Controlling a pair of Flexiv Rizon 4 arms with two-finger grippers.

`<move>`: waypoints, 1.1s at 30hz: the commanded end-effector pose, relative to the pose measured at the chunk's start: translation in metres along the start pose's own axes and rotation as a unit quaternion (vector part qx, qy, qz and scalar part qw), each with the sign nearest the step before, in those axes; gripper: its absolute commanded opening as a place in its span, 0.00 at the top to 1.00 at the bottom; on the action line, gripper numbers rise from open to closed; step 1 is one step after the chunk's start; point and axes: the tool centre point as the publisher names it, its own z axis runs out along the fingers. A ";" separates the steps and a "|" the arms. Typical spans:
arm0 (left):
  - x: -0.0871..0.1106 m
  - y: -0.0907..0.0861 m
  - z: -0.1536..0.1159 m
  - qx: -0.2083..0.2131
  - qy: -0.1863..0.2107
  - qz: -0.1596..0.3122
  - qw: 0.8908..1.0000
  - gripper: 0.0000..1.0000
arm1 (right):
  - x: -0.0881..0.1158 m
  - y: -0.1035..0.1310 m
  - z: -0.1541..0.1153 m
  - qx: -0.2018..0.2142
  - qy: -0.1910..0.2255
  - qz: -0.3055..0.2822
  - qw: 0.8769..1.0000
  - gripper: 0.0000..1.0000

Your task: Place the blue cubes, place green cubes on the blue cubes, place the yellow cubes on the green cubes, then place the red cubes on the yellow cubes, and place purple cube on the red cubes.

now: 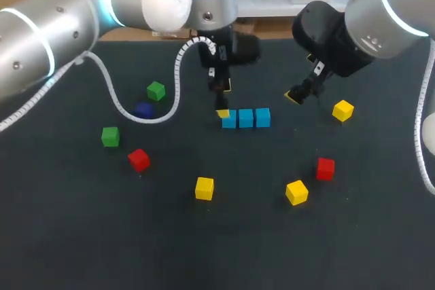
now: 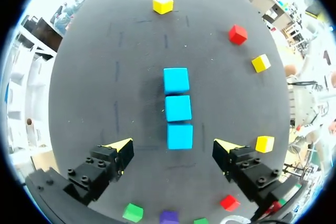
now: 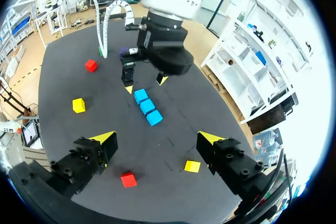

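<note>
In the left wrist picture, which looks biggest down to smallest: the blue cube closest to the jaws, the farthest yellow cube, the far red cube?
1. Blue cube: largest, but also nearest the camera.
2. Yellow cube and red cube: look alike, so I won't rank them.

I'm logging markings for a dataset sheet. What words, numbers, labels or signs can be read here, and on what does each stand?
None can be read.
The blue cubes, green cubes, yellow cubes, red cubes and purple cube: plain faces, no print.
The table: no marks.
The left gripper and right gripper: no lettering shows.
</note>
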 end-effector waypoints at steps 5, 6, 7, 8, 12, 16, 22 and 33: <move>0.022 -0.005 -0.023 -0.039 -0.031 -0.023 0.998 0.00 | 0.001 0.001 0.000 0.002 -0.001 0.000 1.000 0.00; 0.024 -0.005 -0.026 -0.043 -0.037 -0.027 0.998 0.00 | 0.001 0.001 0.000 0.002 -0.001 0.000 1.000 0.00; 0.025 -0.005 -0.029 -0.050 -0.040 -0.028 0.998 0.00 | 0.001 0.001 0.000 0.002 -0.001 0.000 1.000 0.00; 0.025 -0.004 -0.033 -0.059 -0.047 -0.032 0.997 0.00 | 0.001 0.001 0.000 0.002 -0.001 0.000 1.000 0.00; 0.026 -0.004 -0.046 -0.086 -0.070 -0.047 0.993 0.00 | 0.001 0.001 0.000 0.002 -0.001 0.000 1.000 0.00; 0.029 -0.005 -0.058 -0.107 -0.084 -0.061 0.989 0.00 | 0.001 0.001 0.000 0.002 -0.001 0.000 1.000 0.00; 0.038 -0.003 -0.073 -0.130 -0.083 -0.084 0.984 0.00 | 0.001 0.001 0.000 0.002 -0.001 0.000 1.000 0.00; 0.058 -0.001 -0.099 -0.164 -0.060 -0.133 0.976 0.00 | 0.001 0.001 0.000 0.002 -0.001 0.000 1.000 0.00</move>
